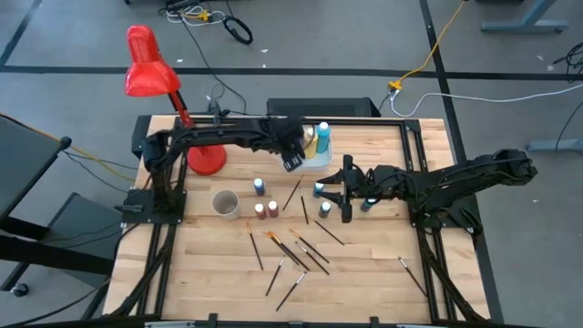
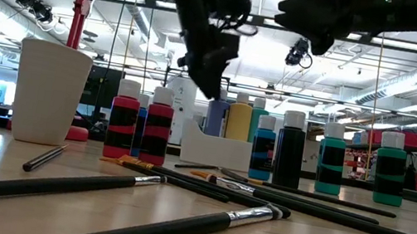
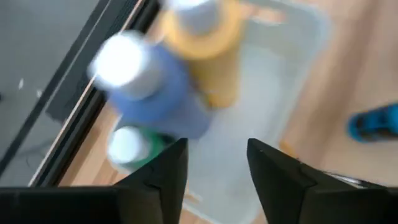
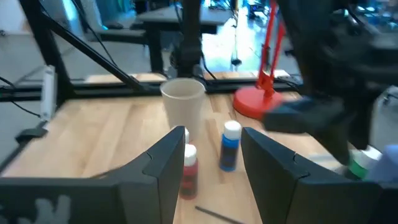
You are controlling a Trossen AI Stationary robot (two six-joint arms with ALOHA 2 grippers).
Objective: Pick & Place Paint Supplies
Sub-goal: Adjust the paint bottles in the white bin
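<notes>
Hovering over the shallow white rectangular tray [image 1: 319,160] at the far side of the wooden table [image 1: 364,273], the left end effector [image 3: 216,165] holds nothing, its fingers parted with a clear gap, probably because it is there to deliver bottles. A yellow paint bottle [image 3: 208,50], a blue one [image 3: 155,87] and a green one [image 3: 134,146] stand upright together in the tray. The right end effector [image 4: 211,158], also parted and empty, hangs above mid-table, facing a blue-filled white-capped bottle [image 4: 230,146], likely its next pick. Thin dark-handled paintbrushes [image 1: 296,251] lie scattered nearer the front.
</notes>
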